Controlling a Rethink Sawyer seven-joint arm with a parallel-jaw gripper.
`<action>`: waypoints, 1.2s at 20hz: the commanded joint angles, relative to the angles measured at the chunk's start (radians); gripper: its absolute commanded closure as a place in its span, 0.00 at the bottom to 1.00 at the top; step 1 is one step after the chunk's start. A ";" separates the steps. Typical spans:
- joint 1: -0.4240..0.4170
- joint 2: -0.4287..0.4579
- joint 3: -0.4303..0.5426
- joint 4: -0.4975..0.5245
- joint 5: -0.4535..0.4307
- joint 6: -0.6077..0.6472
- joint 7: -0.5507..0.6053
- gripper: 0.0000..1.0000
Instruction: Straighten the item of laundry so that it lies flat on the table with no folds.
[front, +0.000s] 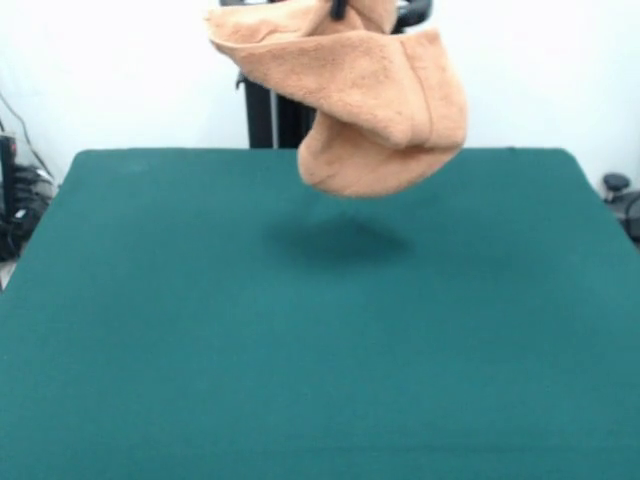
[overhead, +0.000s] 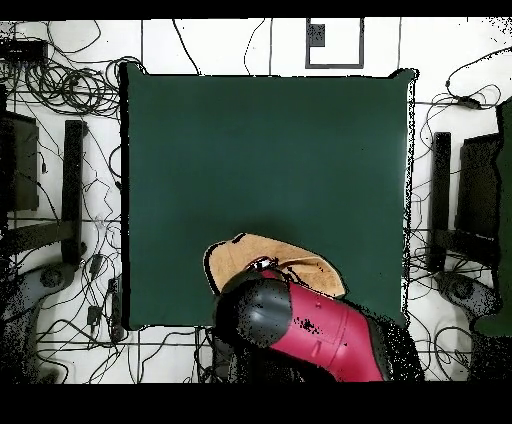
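Towel (front: 375, 95) hanging bunched and folded in mid-air, clear of the table (front: 150, 350), over its far middle with a shadow on the felt below. Held high at the top edge, probably so the cloth drops free and unfolds before being laid down. Gripper (front: 338, 8) barely visible at the top, a dark tip against the cloth; presumably pinching it, but cannot tell for sure. From overhead, towel (overhead: 262, 262) partly hidden under the arm (overhead: 300, 335), near the table (overhead: 260, 140) edge by the base. No brands, labels or readable writing anywhere.
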 joint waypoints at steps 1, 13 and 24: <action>-0.093 0.068 0.108 -0.016 0.001 -0.038 -0.001 1.00; -0.300 0.150 0.337 0.067 -0.049 -0.302 -0.160 1.00; -0.279 0.154 0.328 0.010 -0.107 -0.250 -0.064 1.00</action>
